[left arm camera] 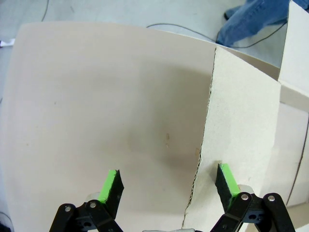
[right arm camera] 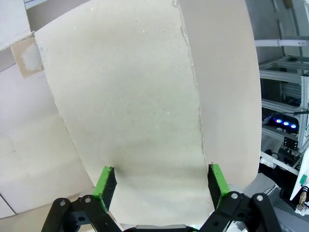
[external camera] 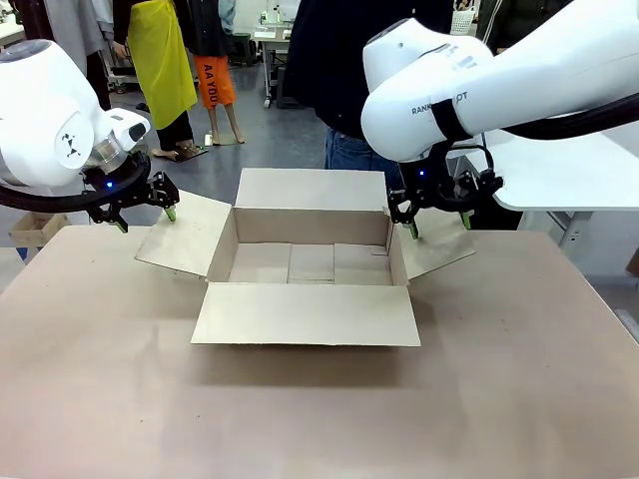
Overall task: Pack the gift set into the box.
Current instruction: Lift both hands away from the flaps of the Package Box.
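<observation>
Bare table (external camera: 300,419) is lying nearest; beyond it, at frame centre, the box (external camera: 305,314) is sitting open and holding nothing. Its corrugated card is probably going to feel light and stiff, bending only at creases, with flap edges offering holds. Both the left gripper (external camera: 146,215) and the right gripper (external camera: 439,222) are hovering spread above the side flaps.

Mostly hidden behind white right arm (external camera: 499,80): person in blue jeans (external camera: 351,152); cropped by wrist-view edges: large brown cardboard box (left arm camera: 241,121).

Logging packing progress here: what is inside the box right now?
The box holds nothing visible, just its bare cardboard floor; the near wall hides the front strip of that floor.
</observation>
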You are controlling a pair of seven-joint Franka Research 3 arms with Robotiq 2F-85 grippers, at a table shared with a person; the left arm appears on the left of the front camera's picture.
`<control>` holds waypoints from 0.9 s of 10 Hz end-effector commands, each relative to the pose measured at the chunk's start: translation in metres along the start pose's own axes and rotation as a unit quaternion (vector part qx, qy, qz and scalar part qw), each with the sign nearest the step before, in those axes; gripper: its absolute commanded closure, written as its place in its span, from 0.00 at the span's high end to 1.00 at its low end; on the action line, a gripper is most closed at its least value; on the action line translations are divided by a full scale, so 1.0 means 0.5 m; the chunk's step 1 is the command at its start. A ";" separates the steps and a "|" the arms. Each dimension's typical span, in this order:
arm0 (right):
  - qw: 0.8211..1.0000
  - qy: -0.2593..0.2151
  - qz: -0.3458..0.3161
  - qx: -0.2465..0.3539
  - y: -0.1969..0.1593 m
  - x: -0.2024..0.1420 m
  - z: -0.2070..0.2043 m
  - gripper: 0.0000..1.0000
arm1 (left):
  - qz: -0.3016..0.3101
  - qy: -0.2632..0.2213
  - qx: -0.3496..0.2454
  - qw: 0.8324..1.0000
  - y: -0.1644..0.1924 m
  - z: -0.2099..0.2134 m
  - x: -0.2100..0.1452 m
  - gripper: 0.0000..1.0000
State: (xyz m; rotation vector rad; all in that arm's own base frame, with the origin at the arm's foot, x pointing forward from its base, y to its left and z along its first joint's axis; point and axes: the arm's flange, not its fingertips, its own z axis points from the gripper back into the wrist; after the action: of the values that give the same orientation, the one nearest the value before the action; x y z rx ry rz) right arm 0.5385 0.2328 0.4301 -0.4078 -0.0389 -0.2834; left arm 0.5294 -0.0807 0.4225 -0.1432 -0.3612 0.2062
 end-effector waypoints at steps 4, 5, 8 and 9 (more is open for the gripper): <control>1.000 -0.008 -0.007 -0.009 0.001 0.002 0.002 1.00 | 0.007 -0.001 0.010 1.000 -0.007 0.004 -0.001 1.00; 1.000 -0.008 -0.007 -0.009 0.001 0.002 0.002 1.00 | 0.007 -0.001 0.010 1.000 -0.007 0.004 -0.001 1.00; 1.000 -0.008 -0.007 -0.009 0.001 0.002 0.002 1.00 | 0.007 -0.001 0.010 1.000 -0.007 0.004 -0.001 1.00; 1.000 -0.008 -0.007 -0.009 0.001 0.002 0.002 1.00 | 0.007 -0.001 0.010 1.000 -0.007 0.004 -0.001 1.00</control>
State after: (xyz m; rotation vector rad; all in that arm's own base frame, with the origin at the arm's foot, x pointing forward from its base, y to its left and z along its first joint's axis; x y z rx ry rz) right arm 0.5385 0.2328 0.4301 -0.4079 -0.0390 -0.2834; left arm 0.5294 -0.0807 0.4225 -0.1432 -0.3612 0.2062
